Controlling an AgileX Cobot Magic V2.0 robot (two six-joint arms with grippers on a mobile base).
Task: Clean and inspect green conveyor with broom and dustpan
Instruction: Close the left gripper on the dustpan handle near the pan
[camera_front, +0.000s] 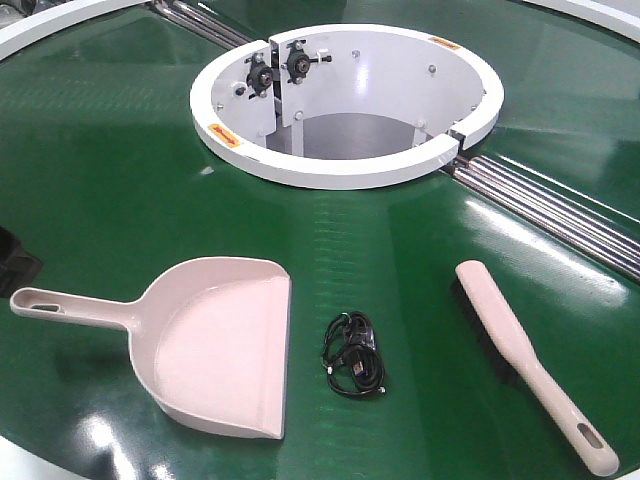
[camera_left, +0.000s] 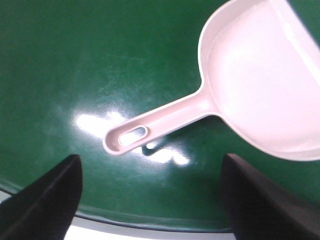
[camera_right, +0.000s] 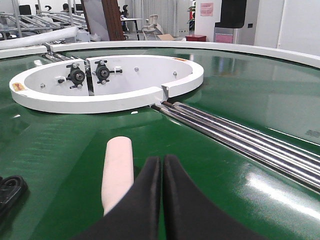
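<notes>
Left pincer (camera_left: 151, 159) stood wide open, with the dustpan (camera_left: 260, 75) handle just before it, near the front left edge of the green conveyor (camera_left: 75, 60). Right pincer (camera_right: 161, 167) was closed on nothing, just beside the broom (camera_right: 117, 170) near the front right edge. Front view alone showed both tools whole, with a black cable (camera_front: 354, 355) between them.

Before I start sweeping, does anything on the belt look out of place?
Yes: a tangled black cable lies on the conveyor between the dustpan and broom. It looks left behind, not sweepable dust.
</notes>
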